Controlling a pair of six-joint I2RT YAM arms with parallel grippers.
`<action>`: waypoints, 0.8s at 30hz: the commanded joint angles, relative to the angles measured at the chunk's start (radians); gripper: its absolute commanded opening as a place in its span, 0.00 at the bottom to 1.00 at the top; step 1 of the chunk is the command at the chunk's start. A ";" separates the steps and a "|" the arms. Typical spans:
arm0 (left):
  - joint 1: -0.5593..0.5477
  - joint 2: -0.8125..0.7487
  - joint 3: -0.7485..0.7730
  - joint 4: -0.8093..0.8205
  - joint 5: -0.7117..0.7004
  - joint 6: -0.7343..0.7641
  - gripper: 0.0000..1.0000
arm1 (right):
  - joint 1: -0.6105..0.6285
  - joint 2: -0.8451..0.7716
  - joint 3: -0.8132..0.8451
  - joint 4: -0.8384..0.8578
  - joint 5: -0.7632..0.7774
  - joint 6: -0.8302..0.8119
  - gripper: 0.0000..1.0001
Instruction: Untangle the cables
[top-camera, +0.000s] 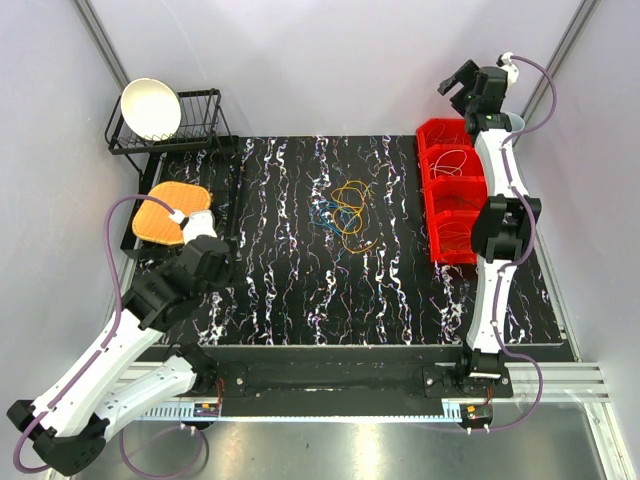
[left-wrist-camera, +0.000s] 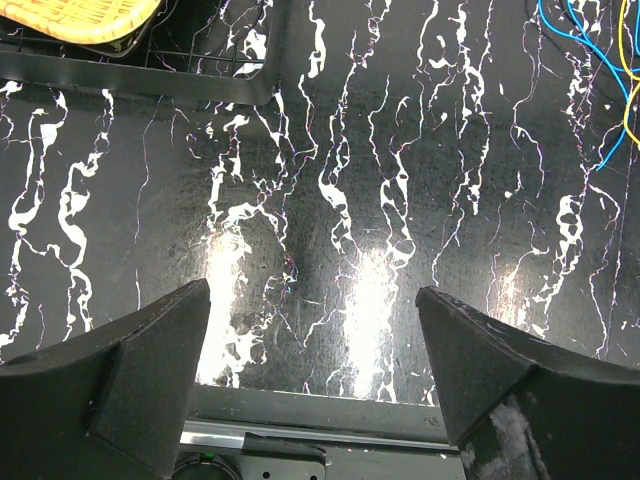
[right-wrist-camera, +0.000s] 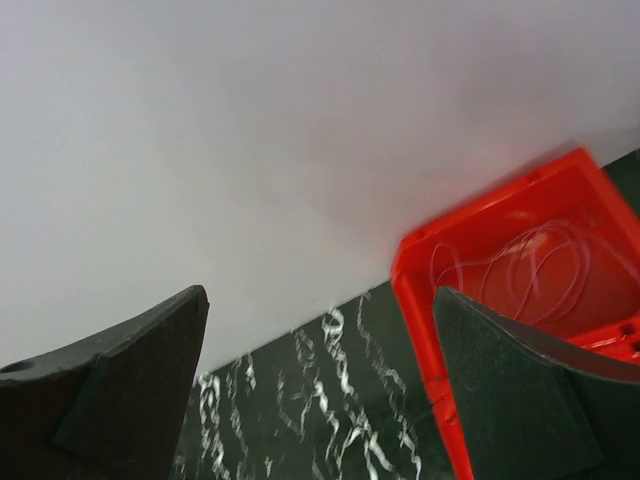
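Observation:
A tangle of thin cables (top-camera: 346, 212), orange, yellow and blue, lies in loose loops on the black marbled mat (top-camera: 300, 290) near its middle. Blue and yellow strands also show at the top right of the left wrist view (left-wrist-camera: 600, 60). My left gripper (top-camera: 175, 214) is open and empty, high over the mat's left side, well left of the tangle. In the left wrist view the gripper (left-wrist-camera: 312, 330) has only mat between its fingers. My right gripper (top-camera: 458, 88) is open and empty, raised at the back right above the red bins (top-camera: 453, 190). In the right wrist view the gripper (right-wrist-camera: 318, 340) faces the wall.
The red bins hold pale thin wires (right-wrist-camera: 520, 265) in their compartments. A black wire rack (top-camera: 190, 125) with a white bowl (top-camera: 151, 107) stands at the back left. An orange-yellow woven pad (top-camera: 165, 210) lies on a black tray at the left; the pad also shows in the left wrist view (left-wrist-camera: 80, 18).

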 joint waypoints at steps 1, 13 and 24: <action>0.005 -0.011 -0.011 0.045 0.008 0.011 0.88 | 0.040 -0.175 -0.102 -0.011 -0.126 0.026 1.00; 0.007 -0.001 -0.011 0.045 0.013 0.011 0.88 | 0.079 -0.494 -0.648 0.060 -0.325 0.109 1.00; 0.004 0.012 -0.017 0.045 0.025 -0.003 0.88 | 0.189 -0.612 -0.847 -0.028 -0.471 0.023 0.97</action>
